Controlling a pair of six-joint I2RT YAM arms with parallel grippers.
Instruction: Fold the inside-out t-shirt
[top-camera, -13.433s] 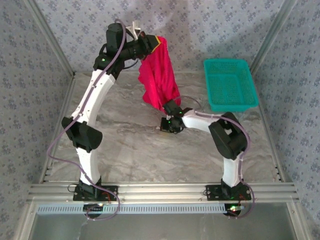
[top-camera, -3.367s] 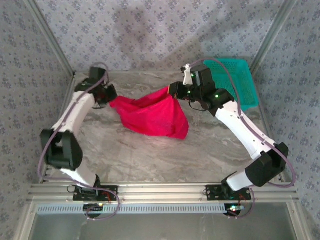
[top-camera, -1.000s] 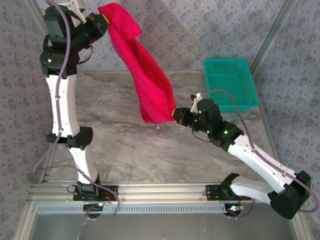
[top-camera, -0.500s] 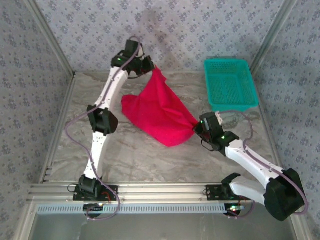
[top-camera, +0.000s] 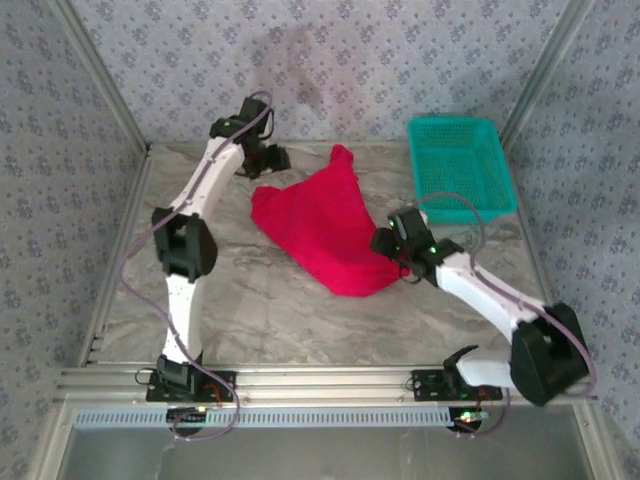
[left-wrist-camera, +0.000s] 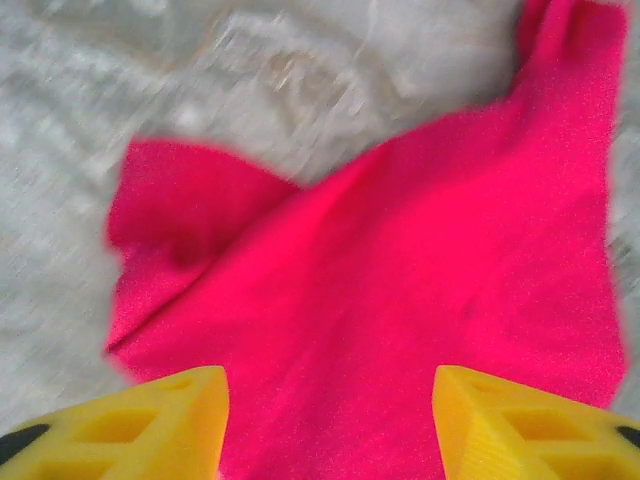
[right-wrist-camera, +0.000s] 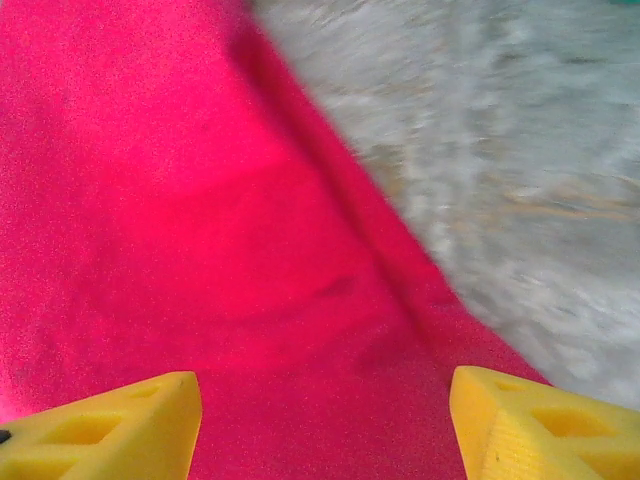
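Red, limp and light, the inside-out t-shirt (top-camera: 325, 225) lies crumpled mid-way across the table (top-camera: 250, 305), best pinched at what may be hem corners; left gripper (left-wrist-camera: 328, 382) and right gripper (right-wrist-camera: 322, 382) gape empty.

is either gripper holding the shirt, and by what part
Nothing is held: the left gripper and right gripper are both open, the t-shirt lying loose on the table.

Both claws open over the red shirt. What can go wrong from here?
The t-shirt lies bunched, not flat; folding now would likely lock in creases. The right claw hangs open over its edge and may drag cloth. The teal basket sits close by; a wide swing could hit it.
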